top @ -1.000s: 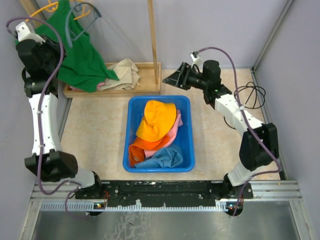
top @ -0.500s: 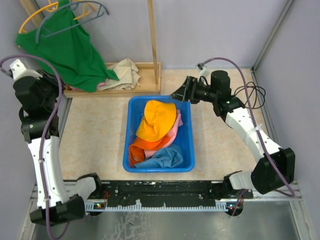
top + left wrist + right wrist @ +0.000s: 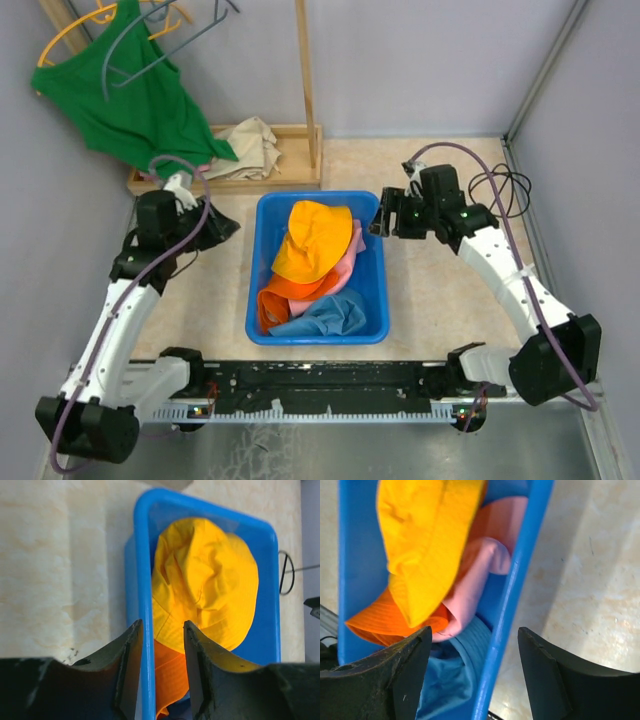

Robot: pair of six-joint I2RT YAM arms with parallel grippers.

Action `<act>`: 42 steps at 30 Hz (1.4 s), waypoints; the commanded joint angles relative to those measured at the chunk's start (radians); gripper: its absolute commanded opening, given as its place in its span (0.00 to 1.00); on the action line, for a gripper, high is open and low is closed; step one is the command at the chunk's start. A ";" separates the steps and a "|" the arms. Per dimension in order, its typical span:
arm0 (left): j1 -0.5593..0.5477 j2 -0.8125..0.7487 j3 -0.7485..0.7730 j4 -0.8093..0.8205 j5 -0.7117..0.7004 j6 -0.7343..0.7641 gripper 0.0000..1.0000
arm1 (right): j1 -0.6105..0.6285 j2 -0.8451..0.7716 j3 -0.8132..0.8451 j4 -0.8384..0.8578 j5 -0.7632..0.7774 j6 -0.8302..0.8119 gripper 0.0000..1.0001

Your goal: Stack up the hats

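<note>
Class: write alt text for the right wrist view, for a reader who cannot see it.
A blue bin holds four crumpled hats: the yellow-orange hat on top, over the pink hat, bright orange hat and light blue hat. The right tool, open, shows its dark fingers at the bottom.

Lab test cell: grey partition walls.

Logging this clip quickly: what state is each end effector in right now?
Left end effector: open, holding nothing.
Right end effector: open wide, holding nothing.
</note>
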 commanded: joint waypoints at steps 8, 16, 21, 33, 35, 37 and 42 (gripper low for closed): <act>-0.105 0.198 -0.013 0.119 -0.009 0.068 0.50 | 0.011 0.042 -0.055 -0.013 0.039 -0.016 0.69; -0.109 0.279 -0.031 0.169 0.048 0.075 0.51 | 0.016 0.086 -0.099 0.040 0.012 0.021 0.58; -0.120 0.344 -0.009 0.153 0.069 0.114 0.50 | 0.048 0.101 -0.149 0.074 0.011 0.047 0.49; -0.124 0.371 0.055 0.045 -0.156 0.175 0.53 | 0.134 0.168 -0.137 0.145 0.017 0.139 0.17; -0.122 0.368 0.116 -0.007 -0.265 0.179 0.61 | 0.160 0.188 -0.122 0.159 0.018 0.173 0.10; -0.114 0.359 0.199 -0.044 -0.333 0.201 0.65 | 0.193 0.219 -0.101 0.180 0.018 0.225 0.06; -0.102 0.376 0.458 -0.160 -0.402 0.213 0.72 | 0.282 0.283 -0.101 0.325 0.003 0.439 0.00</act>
